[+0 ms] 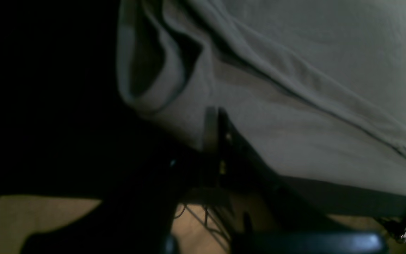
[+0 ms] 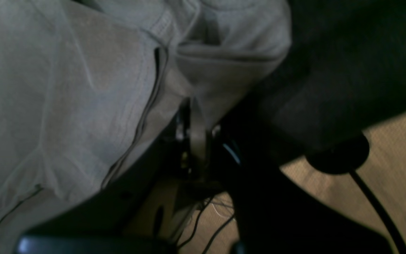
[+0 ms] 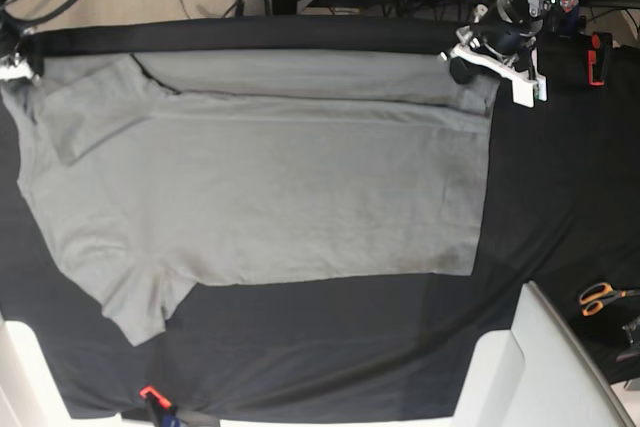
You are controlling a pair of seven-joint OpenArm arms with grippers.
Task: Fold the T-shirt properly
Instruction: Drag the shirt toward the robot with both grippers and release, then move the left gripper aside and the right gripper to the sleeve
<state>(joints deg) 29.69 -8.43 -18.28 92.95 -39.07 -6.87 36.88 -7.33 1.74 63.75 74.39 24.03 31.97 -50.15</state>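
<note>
The left gripper (image 1: 214, 123) has its thin dark fingers (image 1: 210, 127) pressed together on an edge of the T-shirt (image 1: 294, 106); in the left wrist view soft grey cotton drapes around them, with a rolled hem curling into a loop up and to the left. In the right wrist view the right gripper (image 2: 194, 123) likewise pinches a narrow tongue of the same grey cloth between close-set fingers, a stitched seam running down beside it.

From the base view, the left gripper (image 3: 478, 59) sits at the far right corner of the T-shirt (image 3: 280, 197), and the right gripper (image 3: 14, 65) at the far left corner, mostly cut off by the picture's edge. The garment lies spread wide on the black table cloth (image 3: 340, 347), matte and smooth. A long band along the shirt's far edge is doubled over, making a straight crease from side to side. One short sleeve juts out at the near left, another lies folded at the far left. The fabric shows shallow wrinkles. Orange-handled scissors (image 3: 603, 297) lie on the right, well apart from the shirt.
</note>
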